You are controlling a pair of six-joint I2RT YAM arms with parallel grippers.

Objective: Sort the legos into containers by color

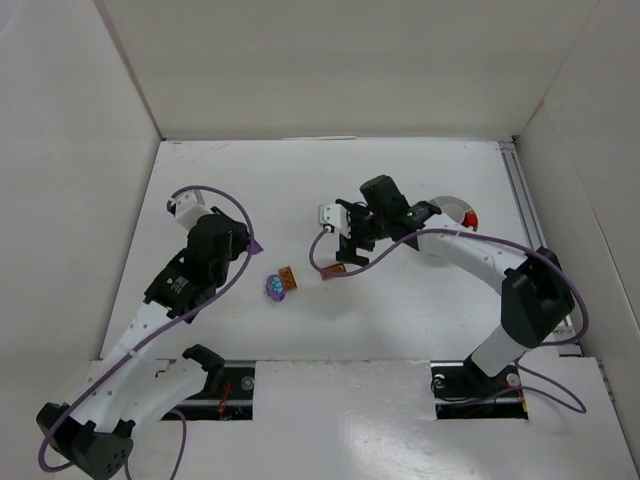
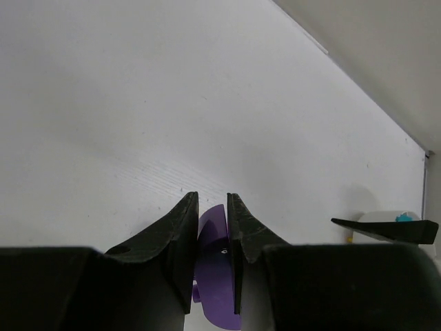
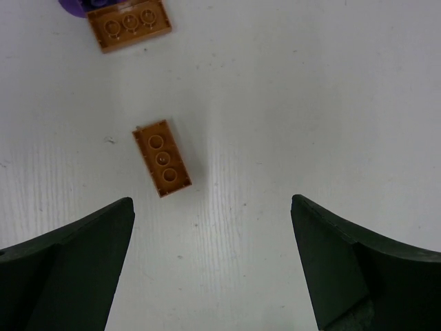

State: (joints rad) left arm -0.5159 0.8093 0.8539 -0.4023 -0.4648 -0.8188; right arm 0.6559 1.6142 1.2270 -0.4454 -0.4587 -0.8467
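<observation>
My left gripper point(image 1: 248, 241) is shut on a purple lego point(image 2: 215, 265), which is pinched edgewise between the two black fingers point(image 2: 180, 227) and held over bare table at the left. Right of it on the table lie a brown lego point(image 1: 288, 277), a purple and teal lump point(image 1: 274, 288) and a second brown lego point(image 1: 333, 272). My right gripper point(image 1: 350, 252) hangs open well above that second brown brick point(image 3: 162, 157), which lies ahead and to the left of the gap between the fingers. The white bowl point(image 1: 452, 203) sits behind the right arm and holds a red piece point(image 1: 470, 220).
White walls enclose the table on the left, back and right. A rail point(image 1: 520, 190) runs along the right edge. Purple cables loop off both arms. The right forearm point(image 1: 470, 250) covers part of the bowl.
</observation>
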